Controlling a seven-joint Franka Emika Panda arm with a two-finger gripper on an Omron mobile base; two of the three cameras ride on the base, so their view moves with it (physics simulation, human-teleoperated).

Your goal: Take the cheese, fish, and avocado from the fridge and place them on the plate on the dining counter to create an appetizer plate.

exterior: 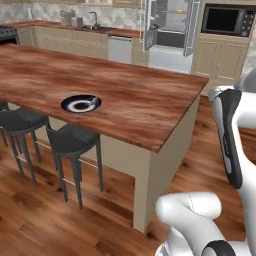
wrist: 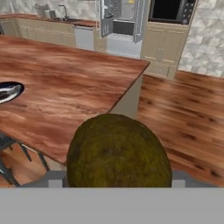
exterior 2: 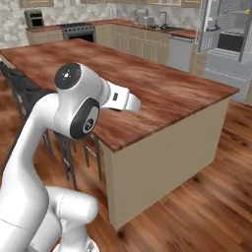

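While the arm stands folded at the near corner of the dining counter (exterior: 145, 100), the avocado (wrist: 118, 151) sits right up against the hand camera, a rough olive-brown ball lodged between the gripper's (wrist: 114, 183) fingers. The jaws stand wide, clasped around the fruit. Beyond the fruit, the reddish wood top stretches away to the left and far side, with its beige side wall dropping to the brown floor (wrist: 192, 118).

On the counter, toward its left near edge, lies the plate (exterior: 81, 103), dark with a paler ring, nothing on it. Two dark stools (exterior: 70, 142) stand tucked under the counter edge just below the plate.

At the far wall the fridge (exterior: 170, 30) stands with both doors swung open, grey shelves showing inside. Just right of it a black microwave (exterior: 227, 20) sits in a beige cabinet. Left of the fridge runs a far counter with a sink (exterior: 95, 25) and a pale dishwasher front (exterior: 120, 49).
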